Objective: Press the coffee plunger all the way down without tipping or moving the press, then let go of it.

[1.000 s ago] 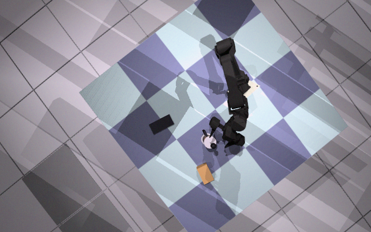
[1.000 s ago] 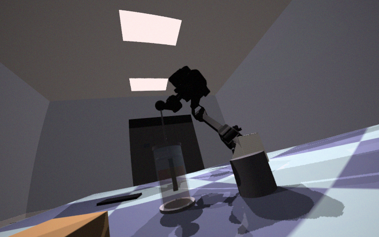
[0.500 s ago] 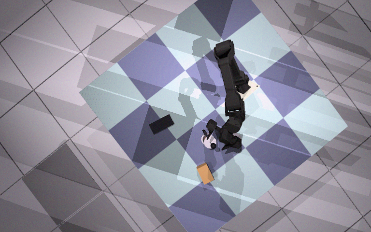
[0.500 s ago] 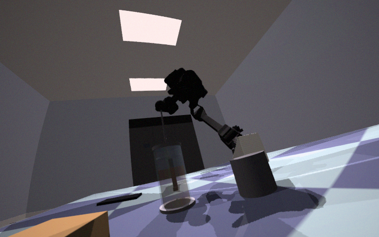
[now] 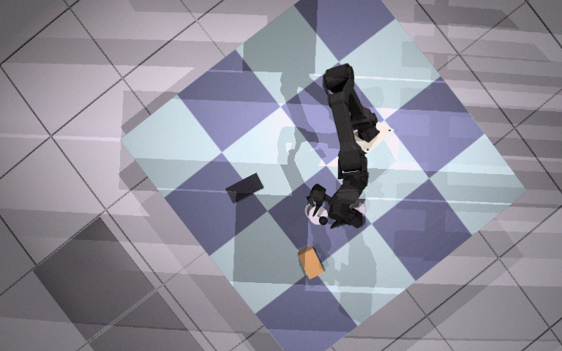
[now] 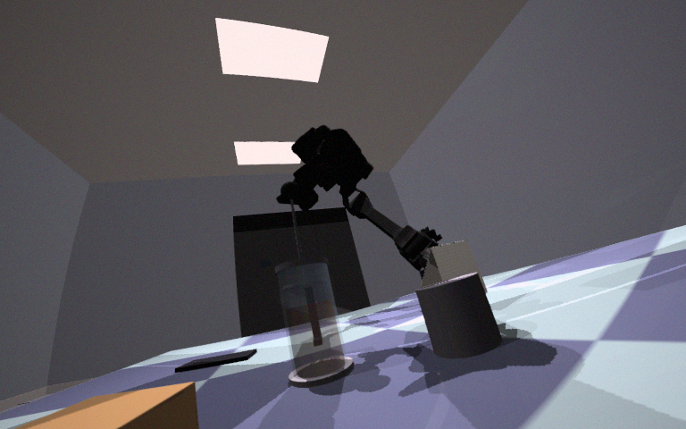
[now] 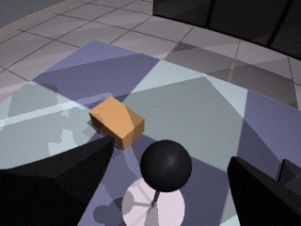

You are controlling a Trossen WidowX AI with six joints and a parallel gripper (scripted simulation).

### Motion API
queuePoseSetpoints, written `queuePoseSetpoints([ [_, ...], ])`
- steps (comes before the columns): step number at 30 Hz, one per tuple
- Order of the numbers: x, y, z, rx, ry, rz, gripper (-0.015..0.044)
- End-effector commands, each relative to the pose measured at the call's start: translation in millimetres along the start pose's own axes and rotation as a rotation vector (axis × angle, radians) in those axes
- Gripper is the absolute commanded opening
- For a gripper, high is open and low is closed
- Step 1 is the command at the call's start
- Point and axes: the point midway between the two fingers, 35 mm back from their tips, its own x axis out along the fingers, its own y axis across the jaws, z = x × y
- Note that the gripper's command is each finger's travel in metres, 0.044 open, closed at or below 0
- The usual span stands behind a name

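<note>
The coffee press (image 5: 314, 215) (image 6: 308, 308) stands upright on the checkered mat, a clear cylinder on a pale round base. Its pale lid (image 7: 165, 214) shows below the knob in the wrist view. The plunger's thin rod (image 6: 296, 232) stands well out of the top, with a round black knob (image 5: 323, 220) (image 6: 288, 189) (image 7: 166, 166) on its end. My gripper (image 5: 323, 221) (image 7: 171, 153) is open. Its fingers stand on either side of the knob, with gaps on both sides in the wrist view. In the exterior view the dark fingers and knob partly merge.
A grey cylinder (image 6: 457, 318) stands beside the press, partly hidden under the arm from above. An orange block (image 5: 310, 265) (image 6: 162, 407) (image 7: 118, 118) and a flat black slab (image 5: 245, 187) (image 6: 217, 360) lie on the mat. The arm's pale base (image 5: 383, 134) is behind.
</note>
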Motion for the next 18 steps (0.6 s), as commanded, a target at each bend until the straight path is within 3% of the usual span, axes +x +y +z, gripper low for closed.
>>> queuePoseSetpoints([
  [1, 1.6, 2.3, -1.7, -0.012, 0.004, 0.005, 0.0256],
  [5, 1.6, 2.3, -1.7, -0.012, 0.004, 0.005, 0.0151],
  [9, 1.6, 2.3, -1.7, -0.012, 0.004, 0.005, 0.0125],
  [18, 2.7, 2.4, -3.0, -0.011, 0.004, 0.005, 0.0122],
])
